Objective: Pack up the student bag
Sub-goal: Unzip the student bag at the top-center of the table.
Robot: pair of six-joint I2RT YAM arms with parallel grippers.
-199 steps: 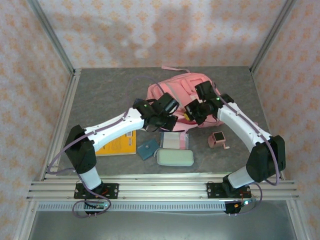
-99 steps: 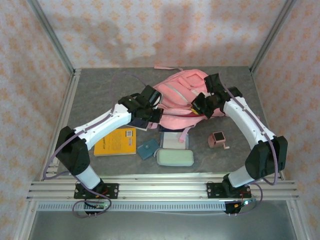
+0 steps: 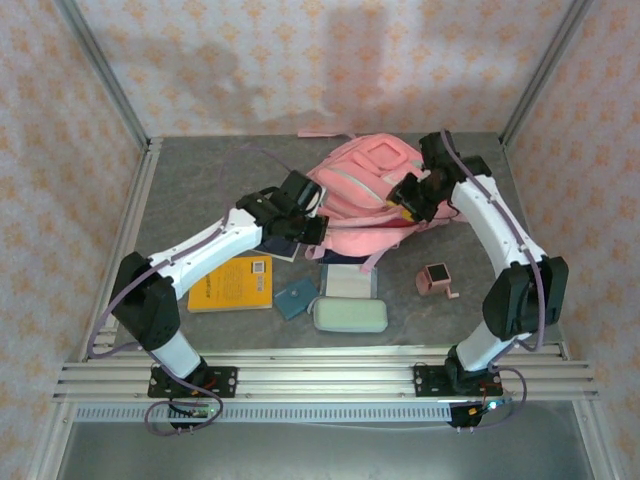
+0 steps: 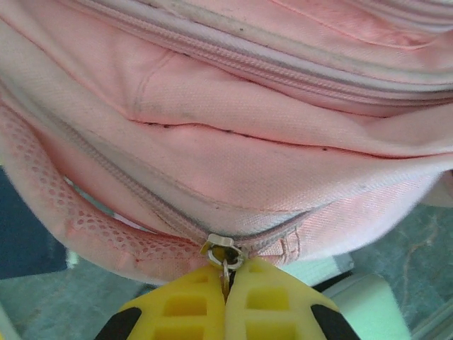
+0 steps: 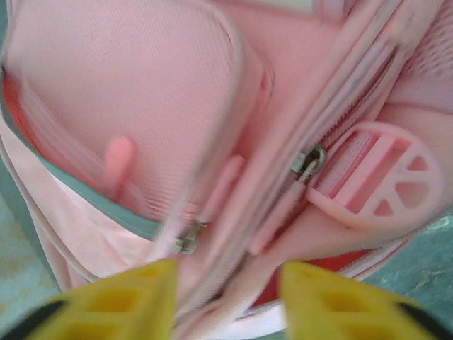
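Okay, the student bag [image 3: 365, 190] lies on the grey table [image 3: 200, 180], toward the far middle, between the two arms. The left gripper [image 3: 308, 225] is at the bag's near-left edge. In the left wrist view its yellow fingers [image 4: 180, 304] are pressed together, pinching a metal zipper pull [image 4: 224, 253] at the end of a zip along the bag's [image 4: 283, 142] lower seam. The right gripper [image 3: 408, 195] sits on the bag's right side. In the right wrist view its yellow fingers [image 5: 152, 287] stand apart, with a moderate gap, and pink bag [image 5: 106, 85] fabric and a zip line run through that gap; the view is blurry and I cannot tell whether the fingers touch the fabric. A pink plastic buckle [image 5: 379, 173] shows just right of a small zip slider [image 5: 310, 161].

On the table nearer the arm bases lie a yellow book [image 3: 235, 283], a blue pouch [image 3: 294, 297], a mint case [image 3: 350, 316] and a small pink box [image 3: 437, 279], all apart from the bag.
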